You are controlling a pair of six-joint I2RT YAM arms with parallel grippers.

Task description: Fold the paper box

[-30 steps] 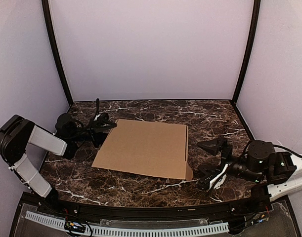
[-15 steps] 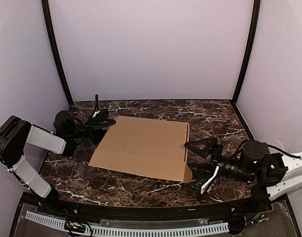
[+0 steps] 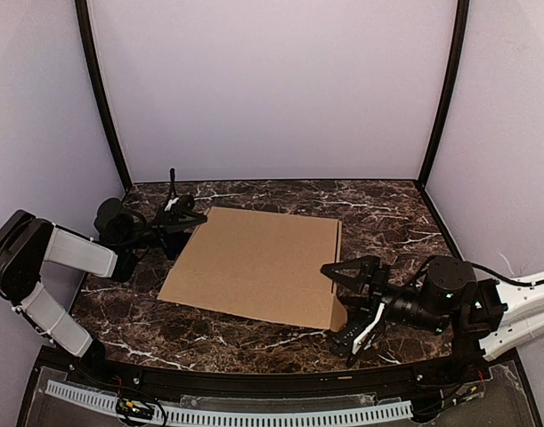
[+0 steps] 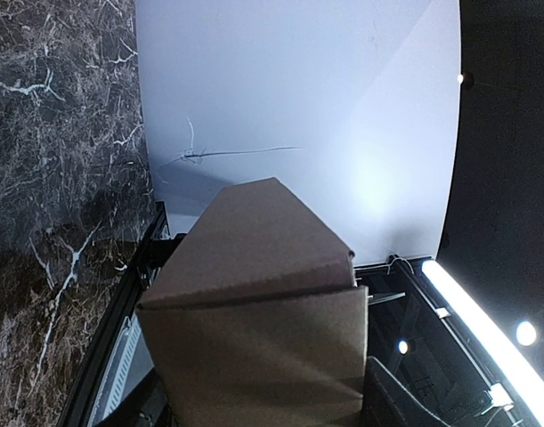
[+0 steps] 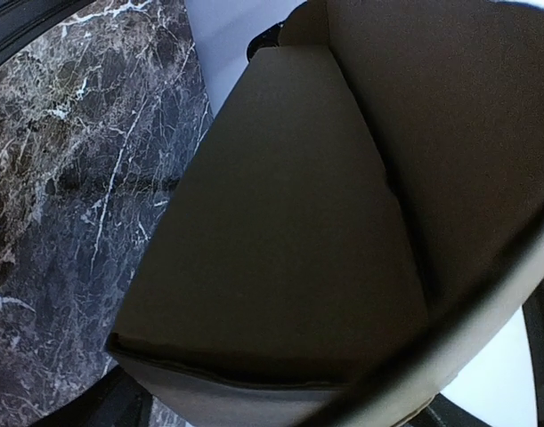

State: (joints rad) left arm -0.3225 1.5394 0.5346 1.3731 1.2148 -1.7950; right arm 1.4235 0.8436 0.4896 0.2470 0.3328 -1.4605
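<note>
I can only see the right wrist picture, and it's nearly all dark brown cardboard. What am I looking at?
Observer: From above, it is a shallow, flat box held up well above the table between the two arms.
Operator: Is this claw holding it?
Observer: No. The right gripper is open, with the box's near right corner in its gap.
Operator: And the other arm?
Observer: The left gripper is closed on the box's far left corner.
</note>
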